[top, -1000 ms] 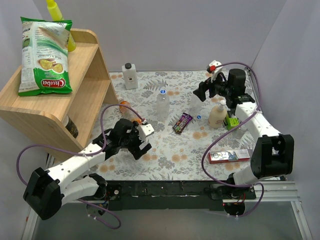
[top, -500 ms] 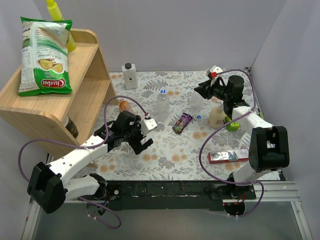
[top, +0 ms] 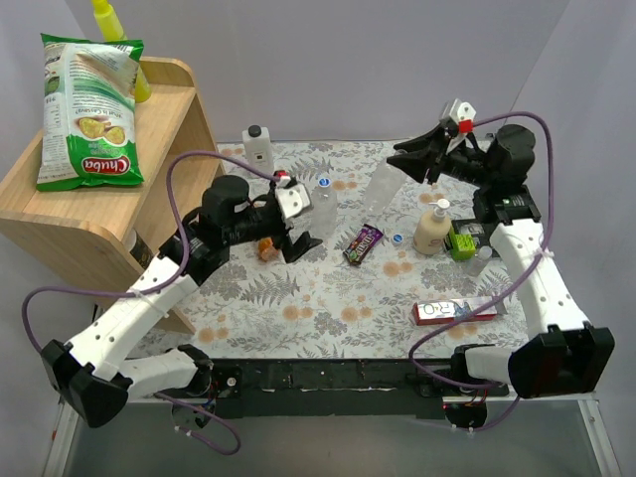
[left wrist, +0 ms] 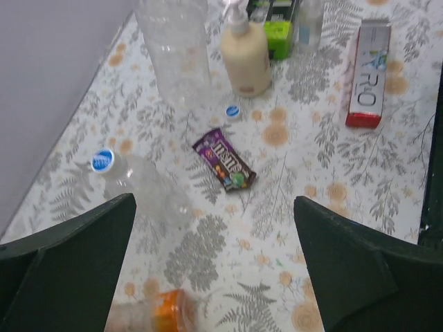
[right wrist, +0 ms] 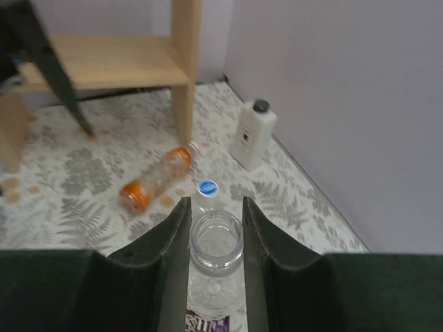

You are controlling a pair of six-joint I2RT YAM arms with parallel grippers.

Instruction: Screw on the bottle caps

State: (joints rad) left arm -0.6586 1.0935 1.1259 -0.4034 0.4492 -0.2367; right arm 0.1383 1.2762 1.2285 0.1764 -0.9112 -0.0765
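Both arms have moved in the last second: my right gripper (right wrist: 216,221) has closed, and the left arm has swung from the near side of the table toward the middle. From the right wrist view I see the two fingers clamped on the neck of the uncapped clear bottle (right wrist: 216,290), its mouth open between them. From above that bottle leans, and I cannot tell whether its base is off the table (top: 328,298). My left gripper (left wrist: 214,202) hangs with its fingers spread wide apart, holding nothing. The orange bottle (left wrist: 166,311) lies on its side just under it, and the capped clear bottle (left wrist: 142,187) stands just beyond, its blue cap on. Further right, a candy bar (left wrist: 225,160) lies flat. The loose blue cap (left wrist: 232,111) rests on the table between that bar and the cream pump bottle (left wrist: 246,59), touching neither.
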